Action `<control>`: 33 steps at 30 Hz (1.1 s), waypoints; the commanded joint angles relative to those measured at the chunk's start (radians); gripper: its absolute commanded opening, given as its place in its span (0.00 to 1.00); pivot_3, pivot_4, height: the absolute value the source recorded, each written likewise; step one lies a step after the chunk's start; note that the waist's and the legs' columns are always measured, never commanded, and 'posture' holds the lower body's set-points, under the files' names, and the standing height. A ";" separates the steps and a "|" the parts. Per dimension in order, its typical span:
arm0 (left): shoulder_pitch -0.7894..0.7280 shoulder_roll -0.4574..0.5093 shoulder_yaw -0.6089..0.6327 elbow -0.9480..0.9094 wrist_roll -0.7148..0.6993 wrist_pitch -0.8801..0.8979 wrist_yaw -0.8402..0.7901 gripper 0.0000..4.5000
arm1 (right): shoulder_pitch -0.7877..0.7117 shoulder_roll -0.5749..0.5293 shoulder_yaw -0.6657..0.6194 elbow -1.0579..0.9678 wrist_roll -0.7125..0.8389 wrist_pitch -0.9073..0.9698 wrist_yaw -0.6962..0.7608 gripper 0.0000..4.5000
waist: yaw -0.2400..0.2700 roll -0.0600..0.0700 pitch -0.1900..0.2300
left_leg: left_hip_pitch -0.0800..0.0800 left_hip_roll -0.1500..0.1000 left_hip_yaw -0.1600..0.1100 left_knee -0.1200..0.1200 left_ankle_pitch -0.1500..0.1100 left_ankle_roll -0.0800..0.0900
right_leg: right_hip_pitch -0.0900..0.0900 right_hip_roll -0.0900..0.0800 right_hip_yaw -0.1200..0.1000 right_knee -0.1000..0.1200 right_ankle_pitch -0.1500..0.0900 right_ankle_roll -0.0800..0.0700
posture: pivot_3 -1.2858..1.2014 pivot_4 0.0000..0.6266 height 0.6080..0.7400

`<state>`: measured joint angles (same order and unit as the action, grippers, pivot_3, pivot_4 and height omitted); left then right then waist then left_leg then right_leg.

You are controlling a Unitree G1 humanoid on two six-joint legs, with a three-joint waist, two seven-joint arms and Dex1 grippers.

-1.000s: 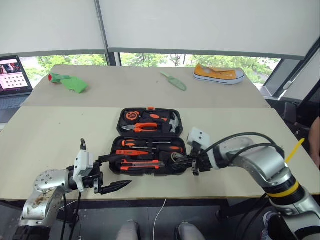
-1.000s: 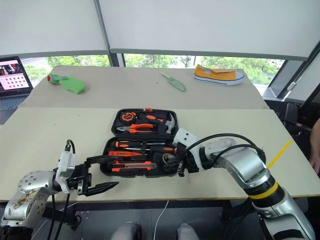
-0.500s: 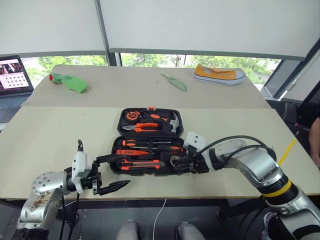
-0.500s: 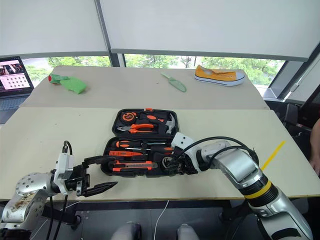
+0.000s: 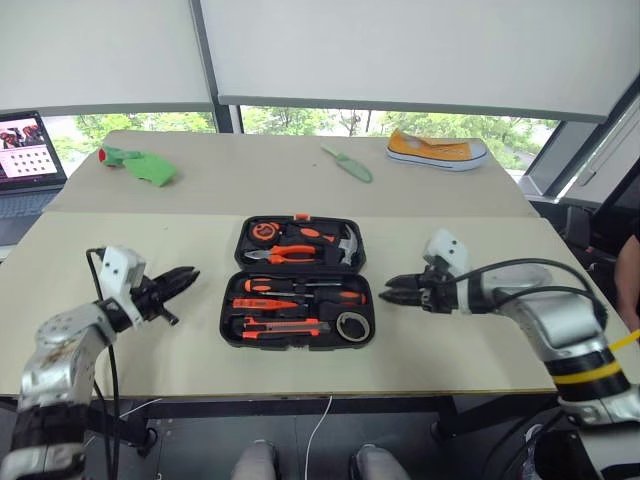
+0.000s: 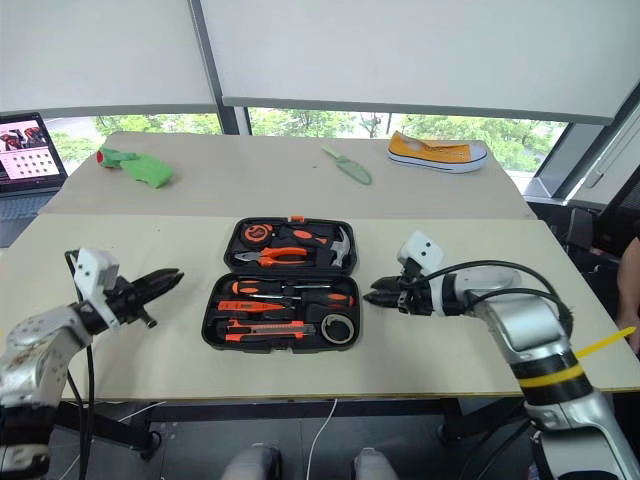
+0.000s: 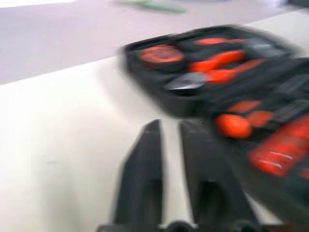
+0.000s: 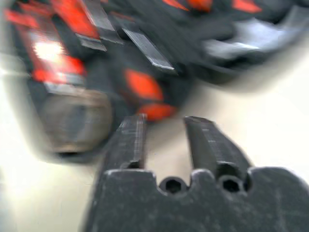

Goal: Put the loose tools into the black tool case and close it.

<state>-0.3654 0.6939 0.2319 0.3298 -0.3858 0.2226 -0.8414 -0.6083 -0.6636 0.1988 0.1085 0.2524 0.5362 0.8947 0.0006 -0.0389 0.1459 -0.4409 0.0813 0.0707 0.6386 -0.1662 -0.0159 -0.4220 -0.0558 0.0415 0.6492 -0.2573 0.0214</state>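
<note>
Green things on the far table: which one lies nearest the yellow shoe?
The green trowel, slim and near the table's middle; the other green object lies far left beside the laptop.

Office-like room, pale tables (image 5: 120,270), laptop (image 5: 25,150), window blinds (image 5: 400,50)

Tool case (image 5: 297,300): black moulded plastic, matt, smooth rounded rim. Tools inside have orange-and-black plastic handles with a slight sheen; hammer head (image 5: 350,240) and pliers jaws (image 5: 256,256) look like bare grey metal, dull shine. Tape roll (image 5: 351,326): grey-brown, matt. Bench (image 5: 120,260): pale beige, smooth matt top, looks like laminate, no grain visible. Left hand (image 5: 186,274) and right hand (image 5: 388,293): black fingers, matt hard plastic by the look; white glossy plastic block on each wrist, arm shells brushed silver metal. Shoe (image 5: 437,149) on the far bench: yellow cloth upper, white rubber sole. Trowel (image 5: 347,162): green plastic, matt. Green item (image 5: 140,165) at far left looks like soft cloth.
</note>
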 commanded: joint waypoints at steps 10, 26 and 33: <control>-0.247 -0.107 -0.236 0.100 0.109 0.119 -0.115 0.00 | -0.169 0.182 0.047 0.452 -0.176 -0.408 0.020 0.02 | 0.008 0.000 0.001 | -0.005 -0.001 0.000 0.000 0.000 0.000 | -0.001 0.000 0.000 0.000 0.000 0.001 | 0.52 0.24 1.00; -0.189 -0.135 -0.306 -0.021 0.160 0.131 -0.195 0.00 | 0.060 0.036 -0.051 0.189 -0.155 -0.337 0.132 0.02 | 0.012 0.001 0.001 | -0.005 -0.004 -0.001 0.001 0.000 0.000 | 0.000 -0.003 0.000 0.000 0.000 0.003 | 0.52 0.24 1.00; -0.188 -0.022 -0.209 -0.055 0.098 0.343 -0.192 0.16 | 0.117 -0.067 -0.143 0.127 -0.102 -0.304 0.157 0.27 | 0.007 0.001 0.001 | -0.004 -0.004 -0.002 0.002 0.000 0.000 | 0.000 -0.002 0.000 0.001 0.000 0.003 | 0.52 0.24 1.00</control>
<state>-0.5457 0.6237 -0.0357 0.3189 -0.2533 0.4943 -1.0301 -0.5019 -0.6910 0.1225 0.3114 0.0979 0.1820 1.0184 0.0079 -0.0383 0.1471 -0.4454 0.0776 0.0689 0.6409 -0.1663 -0.0156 -0.4221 -0.0582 0.0418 0.6498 -0.2570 0.0249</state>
